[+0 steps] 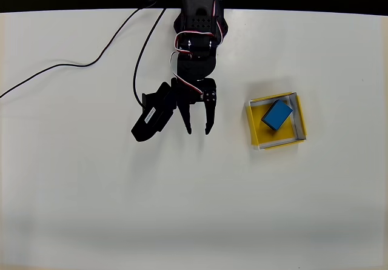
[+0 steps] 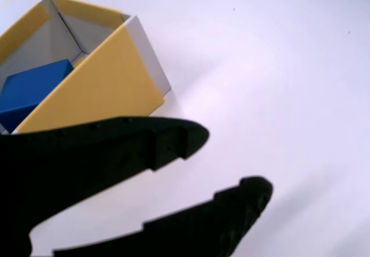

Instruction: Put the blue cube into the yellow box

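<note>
a plain white surface [image 1: 91, 191] fills the overhead view, with a dark strip running along its far edge at the top of the picture. the small solid bright-blue cube [image 1: 277, 114], slightly oblong with matte faces, lies inside the shallow square yellow box [image 1: 300, 119], turned at an angle to the walls and resting on the yellow floor toward the upper middle of the tray. the box has low pale walls and sits on the right part of the surface in the overhead view, slightly rotated. in the wrist view the cube [image 2: 29, 89] shows in the left part of the box [image 2: 98, 78], behind a yellow outer wall that faces the camera.

the black two-finger hand [image 1: 198, 126] is well apart from the box, to its left in the overhead view, with bare white surface between them. its fingers [image 1: 209, 117] point down the picture and are spread, with nothing between them. in the wrist view the hand [image 2: 231, 164] shows as two dark fingers with a gap of white surface between the tips. a thin black cable [image 1: 60, 67] trails across the surface from the arm toward the left edge.
</note>
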